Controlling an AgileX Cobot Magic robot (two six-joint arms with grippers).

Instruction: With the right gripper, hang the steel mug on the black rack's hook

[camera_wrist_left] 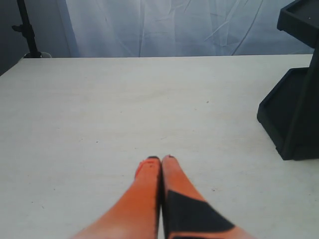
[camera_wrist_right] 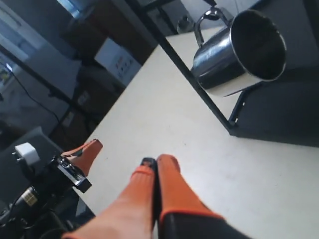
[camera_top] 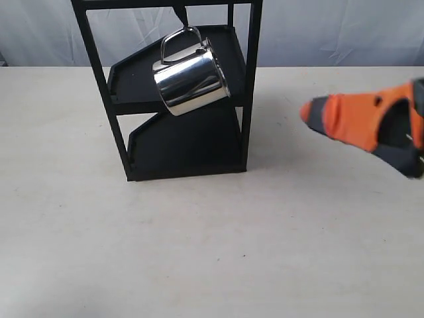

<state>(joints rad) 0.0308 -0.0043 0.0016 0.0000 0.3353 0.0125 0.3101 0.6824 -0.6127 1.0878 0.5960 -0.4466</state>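
The steel mug (camera_top: 192, 79) hangs tilted by its looped handle from a hook (camera_top: 180, 14) under the top bar of the black rack (camera_top: 248, 99), in front of the upper shelf. My right gripper (camera_top: 308, 114) hovers to the right of the rack, well apart from the mug, shut with nothing between its orange fingers. In the right wrist view the mug (camera_wrist_right: 234, 55) shows its dark open mouth beside a rack post (camera_wrist_right: 199, 92), far beyond the gripper (camera_wrist_right: 158, 162). My left gripper (camera_wrist_left: 161, 160) is shut and empty over bare table, with the rack (camera_wrist_left: 294, 114) off to one side.
The rack stands at the back middle of a pale table (camera_top: 199, 252). A grey curtain (camera_top: 331, 33) hangs behind it. The right wrist view also shows the left gripper (camera_wrist_right: 89, 148) at the table's edge, with boxes and stands beyond it.
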